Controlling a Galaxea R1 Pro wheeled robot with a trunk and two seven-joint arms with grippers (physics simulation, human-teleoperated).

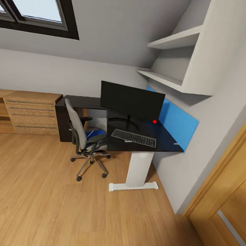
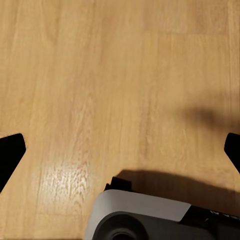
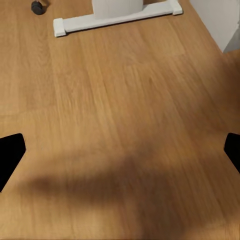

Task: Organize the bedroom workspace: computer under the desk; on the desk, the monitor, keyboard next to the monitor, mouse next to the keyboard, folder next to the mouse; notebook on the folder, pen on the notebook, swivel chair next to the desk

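Desk (image 1: 163, 141): I see its glossy black top ahead of me, well away from both claws, with the blue back panel (image 1: 177, 123) against the wall and the white leg (image 1: 139, 168) standing on the wood floor (image 1: 48, 206).
Monitor (image 1: 130, 101): upright on the desk, screen dark, a small red light at its lower corner.
Keyboard (image 1: 133, 138): flat on the desk just in front of the monitor's stand, near the front edge.
Swivel chair (image 1: 83, 135): drawn up to the desk's open side, backrest turned toward the room, chrome base on the floor.
Folder (image 1: 92, 135): a blue patch on the chair seat, partly hidden by the backrest and armrest.
Computer (image 1: 97, 118): a pale box under the desk behind the chair, mostly hidden.
Cabinets (image 1: 30, 112): low light-wood drawers along the wall beyond the chair.
Left claw (image 2: 120, 150): I see its two dark fingertips (image 2: 10, 150) at opposite edges of its wrist view, spread wide apart, nothing between them but bare floor; part of my grey base (image 2: 145, 215) sits below it.
Right claw (image 3: 120, 150): likewise spread wide with nothing held, over bare floor; ahead of it lie the desk's white foot bar (image 3: 117, 19) and one chair castor (image 3: 38, 7).
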